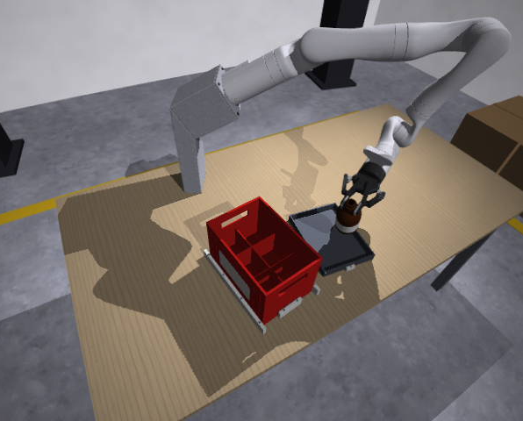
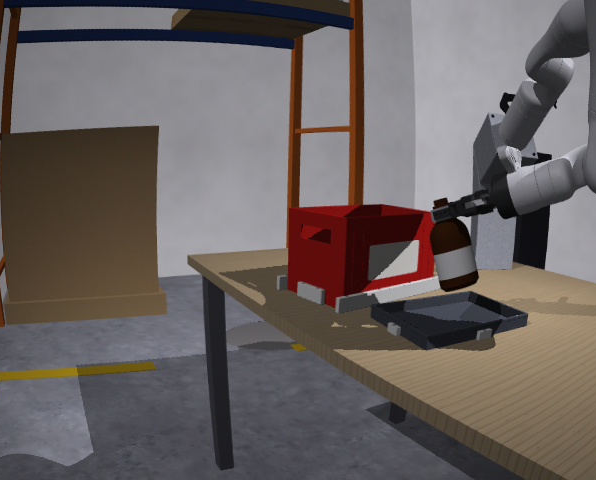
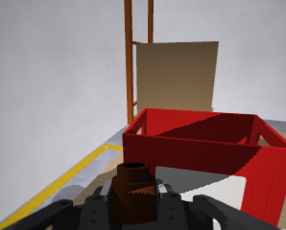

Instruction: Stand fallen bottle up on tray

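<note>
1. White label (image 1: 346,225) (image 2: 454,264) is wrapping around the brown bottle (image 1: 348,215) (image 2: 449,235) (image 3: 133,192); showing no readable text.
2. Pale label panel (image 1: 234,274) (image 2: 394,259) (image 3: 205,183) is sitting on a long side of the red crate (image 1: 275,303) (image 2: 316,263) (image 3: 191,149); showing no readable text.
3. No brands, numbers or signs are reading legibly in any view.
</note>
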